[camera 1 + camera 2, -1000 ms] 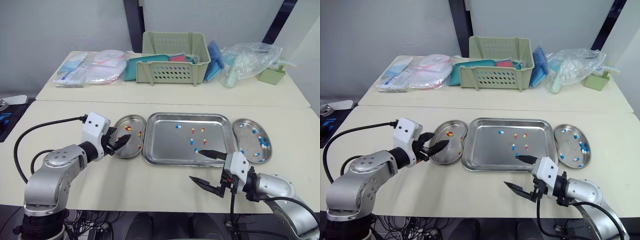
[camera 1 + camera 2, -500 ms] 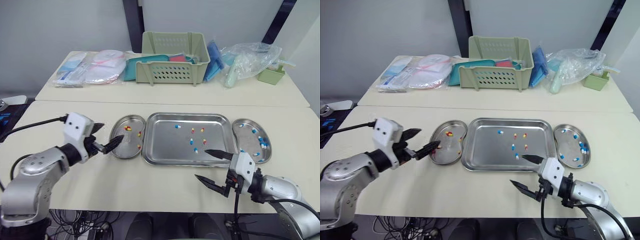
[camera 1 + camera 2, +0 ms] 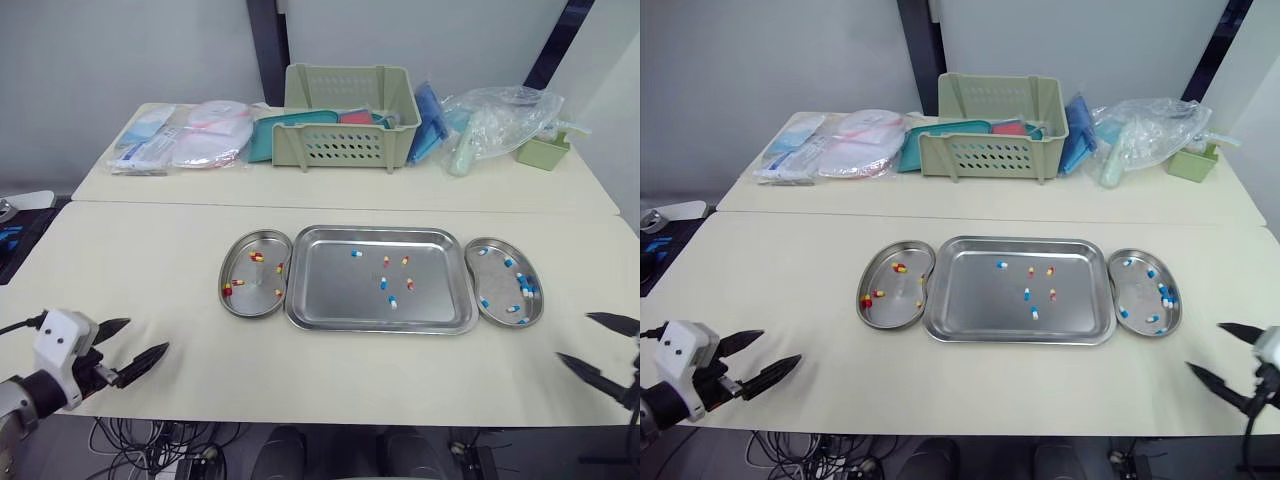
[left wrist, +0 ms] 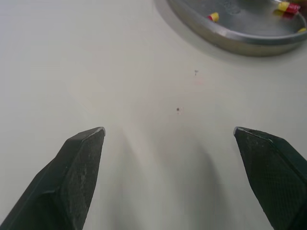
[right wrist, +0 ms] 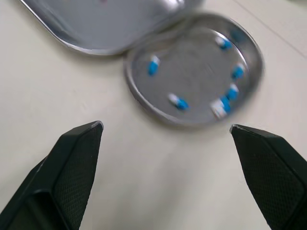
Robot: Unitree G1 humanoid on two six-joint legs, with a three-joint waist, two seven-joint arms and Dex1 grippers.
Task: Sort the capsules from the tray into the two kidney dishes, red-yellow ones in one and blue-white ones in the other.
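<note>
The steel tray (image 3: 330, 290) lies mid-table and holds several capsules, among them a blue-white capsule (image 3: 392, 301) and a red-yellow capsule (image 3: 409, 284). Left of it, the left kidney dish (image 3: 255, 280) holds red-yellow capsules (image 4: 212, 17). The right kidney dish (image 3: 500, 285) holds blue-white capsules (image 5: 177, 101). My left gripper (image 3: 147, 335) hangs open and empty near the front left edge, far from the left kidney dish (image 4: 240, 40). Out at the front right edge is my right gripper (image 3: 574, 337), also open and empty, a short way from the right kidney dish (image 5: 196, 72).
A second table behind carries a green basket (image 3: 350, 117), packaged supplies (image 3: 185, 135), a plastic bag (image 3: 500, 120) and a small green box (image 3: 545, 150). Bare tabletop runs along the front, between the two grippers.
Both arms have pulled away from the tray and dishes: the left swung out to the front left edge, the right to the front right edge. Both grippers stayed open.
</note>
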